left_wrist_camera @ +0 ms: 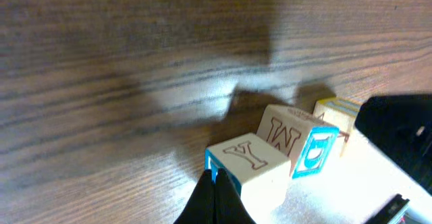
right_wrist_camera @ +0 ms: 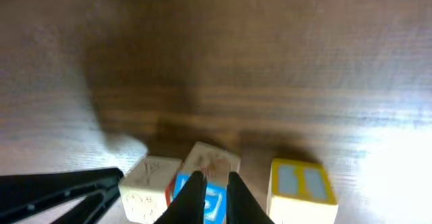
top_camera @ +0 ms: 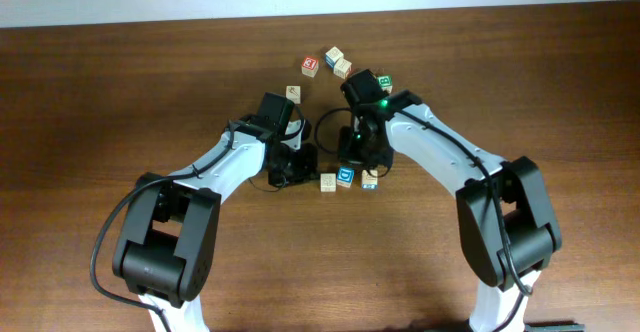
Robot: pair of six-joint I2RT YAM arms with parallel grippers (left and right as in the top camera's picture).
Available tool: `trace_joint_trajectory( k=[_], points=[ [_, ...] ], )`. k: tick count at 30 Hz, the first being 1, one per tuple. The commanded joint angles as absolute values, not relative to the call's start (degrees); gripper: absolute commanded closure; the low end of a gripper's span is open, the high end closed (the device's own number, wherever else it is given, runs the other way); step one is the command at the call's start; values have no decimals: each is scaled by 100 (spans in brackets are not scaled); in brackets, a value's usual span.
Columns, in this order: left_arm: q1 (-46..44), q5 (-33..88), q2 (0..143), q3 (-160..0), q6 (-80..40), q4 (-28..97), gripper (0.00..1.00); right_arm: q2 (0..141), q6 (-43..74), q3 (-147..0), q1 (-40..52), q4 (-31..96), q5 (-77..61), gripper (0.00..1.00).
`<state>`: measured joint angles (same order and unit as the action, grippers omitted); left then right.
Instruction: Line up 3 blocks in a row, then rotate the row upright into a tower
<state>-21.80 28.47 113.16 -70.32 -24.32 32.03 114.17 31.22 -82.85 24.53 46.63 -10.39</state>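
Observation:
Three blocks stand in a row on the table: a pale tan-topped one [top_camera: 328, 182], a blue-faced one [top_camera: 346, 176] and a third [top_camera: 370, 179]. My left gripper [top_camera: 310, 172] is shut and empty. In the left wrist view its tip [left_wrist_camera: 216, 183] touches the blue edge of the Y block [left_wrist_camera: 250, 160], with the M block [left_wrist_camera: 287, 133] and the third block [left_wrist_camera: 335, 113] behind it. My right gripper [right_wrist_camera: 214, 183] hovers over the blue-faced middle block [right_wrist_camera: 209, 163], jaws a narrow gap apart with nothing between them. The tan block [right_wrist_camera: 148, 183] sits left and a yellow-and-blue block [right_wrist_camera: 300, 183] right.
Further back lie a red-faced cube [top_camera: 309, 65], two more cubes [top_camera: 333, 56] [top_camera: 343, 68], a green-faced cube [top_camera: 385, 82] and one cube [top_camera: 292, 93] by the left arm. The two arms meet close over the row. The table's back edge [top_camera: 320, 17] is beyond.

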Motion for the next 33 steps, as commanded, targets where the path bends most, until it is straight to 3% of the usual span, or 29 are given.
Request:
trace_joint_trajectory(
  k=[1,5,33],
  points=[
    [-2158,2759,11356,-7008,-2480,3120,100,11489,2613,-8403,2425,4449,-1007,91],
    [-2137,2759,11356,-7008,-2480,3065,100,11660,2613,-8403,2434,4407,-1103,96],
    [-1959,2764,11356,-7008,-2480,3068,100,11786,2141,-8403,2397,4606,-1892,96]
  ],
)
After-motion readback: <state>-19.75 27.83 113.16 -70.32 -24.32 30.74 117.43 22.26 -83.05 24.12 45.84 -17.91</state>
